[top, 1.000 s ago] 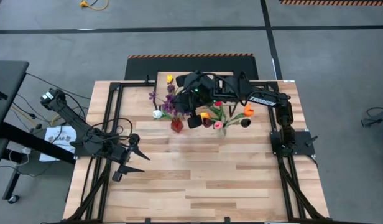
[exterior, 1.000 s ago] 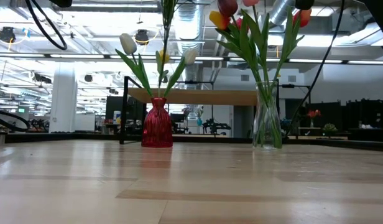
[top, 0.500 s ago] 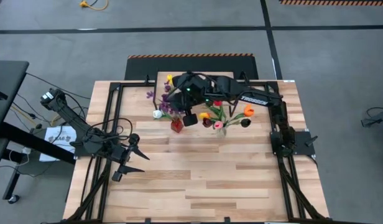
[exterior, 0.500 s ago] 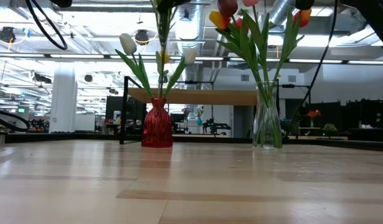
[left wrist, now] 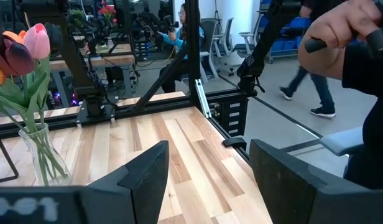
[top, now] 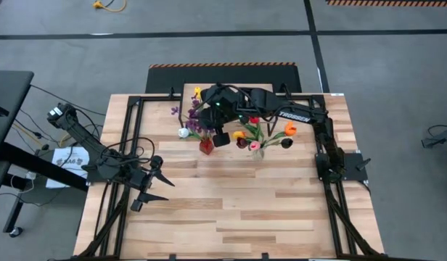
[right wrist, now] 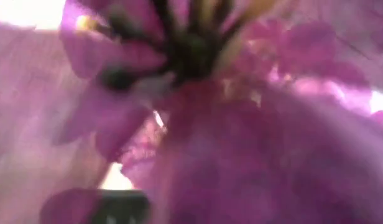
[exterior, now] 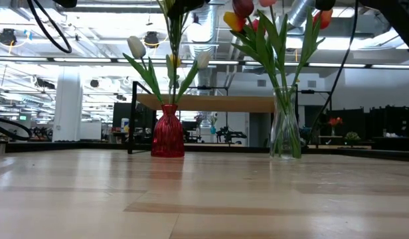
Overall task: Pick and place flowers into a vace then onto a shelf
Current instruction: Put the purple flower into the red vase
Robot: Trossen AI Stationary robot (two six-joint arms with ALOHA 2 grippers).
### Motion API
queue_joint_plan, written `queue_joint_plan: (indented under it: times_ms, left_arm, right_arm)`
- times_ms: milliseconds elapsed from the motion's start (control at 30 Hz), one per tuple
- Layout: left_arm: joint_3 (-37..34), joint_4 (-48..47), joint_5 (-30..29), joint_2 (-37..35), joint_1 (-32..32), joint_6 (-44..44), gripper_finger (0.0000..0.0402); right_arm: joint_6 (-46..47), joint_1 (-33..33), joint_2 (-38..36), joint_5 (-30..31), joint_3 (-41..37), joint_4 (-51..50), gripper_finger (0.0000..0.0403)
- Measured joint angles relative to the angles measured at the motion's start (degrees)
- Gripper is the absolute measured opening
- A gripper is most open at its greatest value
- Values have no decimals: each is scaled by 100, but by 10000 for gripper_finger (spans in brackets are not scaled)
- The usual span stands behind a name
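The left gripper (top: 152, 183) waits with fingers spread at the table's left edge, well apart from everything. The right gripper (top: 211, 125) hangs over the red vase (exterior: 168, 131), purple blossoms (right wrist: 198, 112) pressed against its camera; whether its fingers grip a stem I cannot tell. Stems stand upright, heads up; a sideways drag could tip the narrow vase or snag the tulips (exterior: 137, 46) beside the fingers.
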Motion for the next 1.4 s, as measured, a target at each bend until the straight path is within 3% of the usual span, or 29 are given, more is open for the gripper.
queue_joint_plan:
  times_ms: [500,1000,1400]
  left_arm:
    - [0,-82,0,0,1,-55,215]
    - [0,-89,1,1,2,-61,215]
    - [0,-95,0,0,2,-94,215]
  right_arm:
    - [151,2,0,-286,0,-100,86]
    - [315,4,0,-269,0,-260,228]
    - [313,13,-11,-258,0,-271,240]
